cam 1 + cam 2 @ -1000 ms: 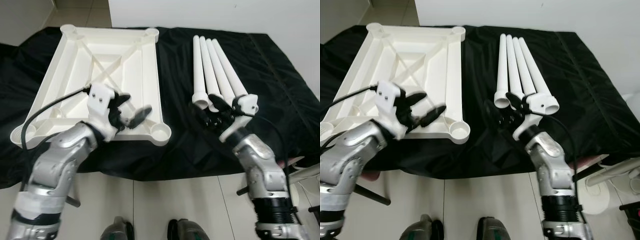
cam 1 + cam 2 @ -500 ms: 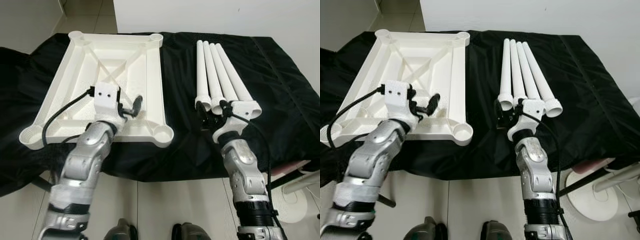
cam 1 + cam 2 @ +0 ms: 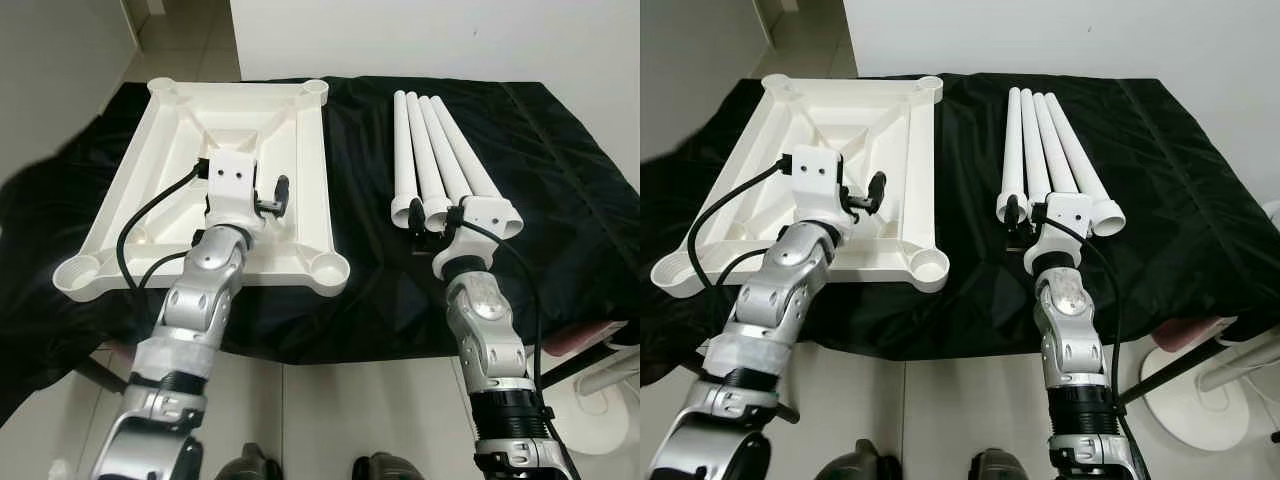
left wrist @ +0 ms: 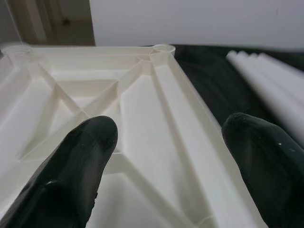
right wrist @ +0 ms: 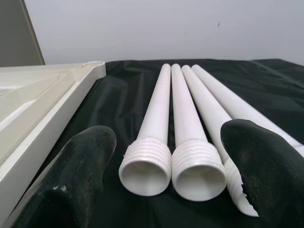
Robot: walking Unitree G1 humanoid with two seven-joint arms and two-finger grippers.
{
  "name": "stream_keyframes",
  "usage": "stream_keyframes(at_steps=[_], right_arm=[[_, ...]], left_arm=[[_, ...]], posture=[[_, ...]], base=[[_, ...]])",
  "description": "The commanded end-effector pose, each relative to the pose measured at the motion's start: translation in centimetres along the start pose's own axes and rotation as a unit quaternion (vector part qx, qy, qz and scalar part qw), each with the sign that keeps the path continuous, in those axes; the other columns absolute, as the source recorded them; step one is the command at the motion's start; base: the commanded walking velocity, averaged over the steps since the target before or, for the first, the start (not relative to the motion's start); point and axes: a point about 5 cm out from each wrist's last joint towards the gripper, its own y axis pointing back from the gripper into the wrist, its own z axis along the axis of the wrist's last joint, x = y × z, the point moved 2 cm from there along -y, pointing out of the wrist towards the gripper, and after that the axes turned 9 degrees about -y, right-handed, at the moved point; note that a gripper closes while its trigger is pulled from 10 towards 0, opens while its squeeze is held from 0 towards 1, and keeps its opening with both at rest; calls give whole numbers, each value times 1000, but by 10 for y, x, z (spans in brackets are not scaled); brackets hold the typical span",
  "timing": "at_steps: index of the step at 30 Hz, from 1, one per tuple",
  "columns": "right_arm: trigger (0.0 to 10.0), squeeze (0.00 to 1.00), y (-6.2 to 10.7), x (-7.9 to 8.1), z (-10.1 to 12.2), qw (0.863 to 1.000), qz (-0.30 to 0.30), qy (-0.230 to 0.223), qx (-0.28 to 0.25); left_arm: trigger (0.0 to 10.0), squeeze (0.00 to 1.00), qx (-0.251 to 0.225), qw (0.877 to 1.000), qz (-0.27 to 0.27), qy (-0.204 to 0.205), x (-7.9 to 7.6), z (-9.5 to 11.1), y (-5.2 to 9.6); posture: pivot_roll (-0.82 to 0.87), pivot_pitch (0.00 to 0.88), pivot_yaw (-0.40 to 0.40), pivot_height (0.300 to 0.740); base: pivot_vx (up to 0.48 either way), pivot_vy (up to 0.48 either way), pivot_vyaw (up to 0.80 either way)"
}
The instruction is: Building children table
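Observation:
The white table top [image 3: 302, 150] lies upside down on the left of a black cloth, with round sockets at its corners. Several white legs [image 3: 432, 140] lie side by side on the right, their threaded ends [image 5: 192, 156] toward me. My left gripper [image 3: 270, 198] hovers open just over the top's ribbed underside [image 4: 142, 95], near its right rail, holding nothing. My right gripper [image 3: 428, 218] is open at the near ends of the legs, its fingers [image 5: 80, 161] spread either side of the left two tubes without gripping them.
The black cloth [image 3: 370, 190] covers a low surface, and its front edge hangs just before my body. A white wall stands close behind it. Tiled floor lies below, with a white round stand base [image 3: 1200, 400] at the lower right.
Both arms have stretched forward. The left gripper moved out over the table top and turned level. The right gripper closed in on the legs' threaded ends. The camera view also shifted.

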Motion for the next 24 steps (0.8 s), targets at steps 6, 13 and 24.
stream_keyframes(at_steps=[6,13,24], right_arm=[[10000,0,2,-4,1,1000,-20,16,-10],[10000,0,10,-4,6,997,-24,42,-51],[10000,0,13,0,7,997,-3,42,-65]], left_arm=[[10000,0,-27,990,18,-140,-11,9,-4],[10000,0,-19,994,-27,-103,-9,-12,11],[10000,0,-18,991,-37,-124,-4,-18,17]], posture=[[-129,0,66,740],[-120,0,54,740],[-102,0,49,740]], base=[[0,0,0],[0,0,0],[0,0,0]])
